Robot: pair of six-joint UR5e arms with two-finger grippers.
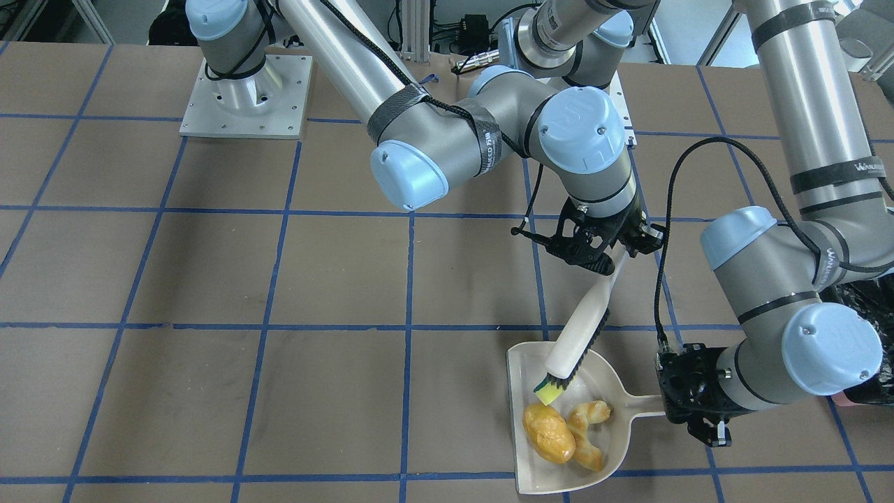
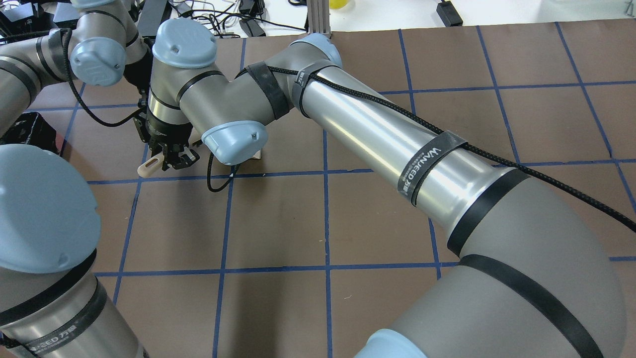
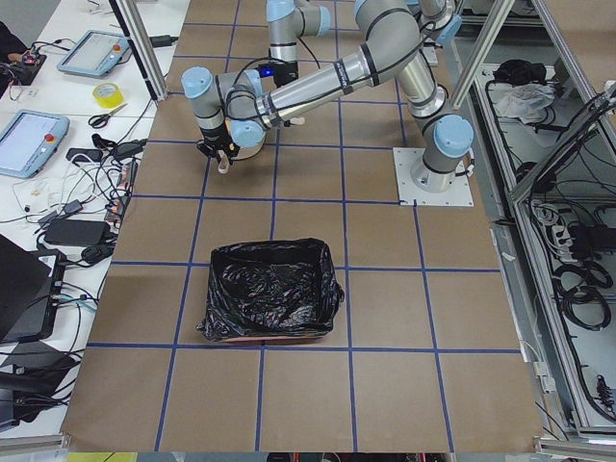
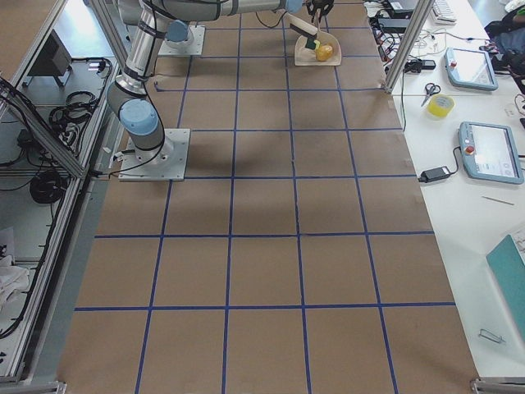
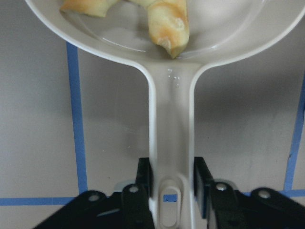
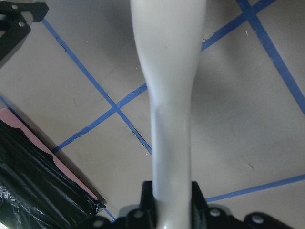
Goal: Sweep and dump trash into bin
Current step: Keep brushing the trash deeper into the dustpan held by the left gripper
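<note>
The trash lies in the beige dustpan [image 1: 552,475]: a golden-brown potato-like lump [image 1: 548,433] and a cream curved rind wedge [image 1: 587,423], which also shows in the left wrist view [image 5: 167,24]. My left gripper [image 1: 667,405] is shut on the dustpan handle [image 5: 171,119], with the pan held above the table. My right gripper [image 1: 614,255] is shut on the handle of a cream brush [image 1: 580,335]; its yellow-green bristle tip rests inside the pan just behind the trash. The bin [image 3: 269,303], pink with a black bag, stands on my left side, apart from the dustpan.
The table is brown paper with a blue tape grid. The right arm's base plate [image 1: 244,98] is at the back. The right arm reaches across to the left half [image 2: 348,124]. The bin's corner [image 6: 28,176] shows close to the brush in the right wrist view.
</note>
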